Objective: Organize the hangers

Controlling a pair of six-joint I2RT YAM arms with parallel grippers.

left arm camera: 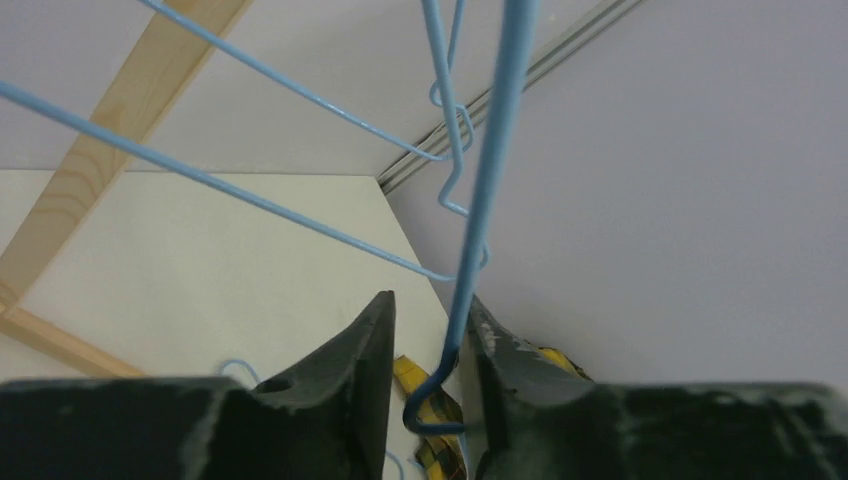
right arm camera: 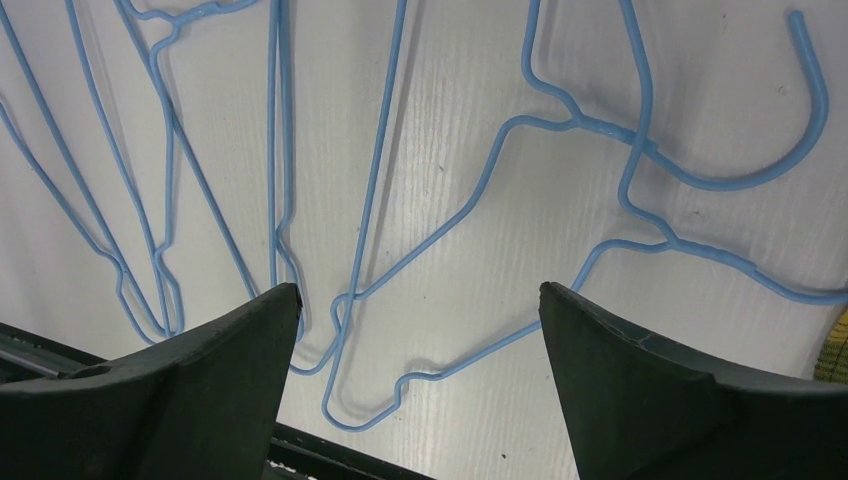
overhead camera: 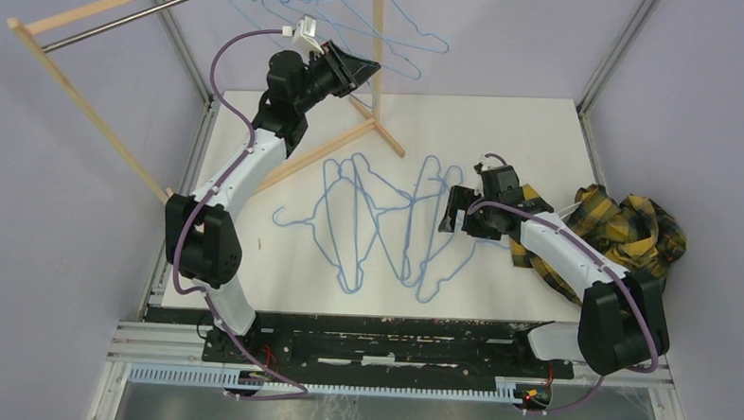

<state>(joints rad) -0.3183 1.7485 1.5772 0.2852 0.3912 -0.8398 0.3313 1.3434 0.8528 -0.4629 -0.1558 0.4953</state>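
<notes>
Your left gripper (left arm camera: 430,300) is narrowly parted around a hung hanger (left arm camera: 483,190); your right gripper (right arm camera: 418,290) gapes wide above table hangers (right arm camera: 578,118).

Light is even and diffuse from overhead, bright, with no glare. The white table (overhead camera: 504,131) carries only faint, soft shadows under the hangers (overhead camera: 387,220). The top view and the right wrist view are sharp. In the left wrist view, the hangers nearest the lens are slightly blurred.
</notes>
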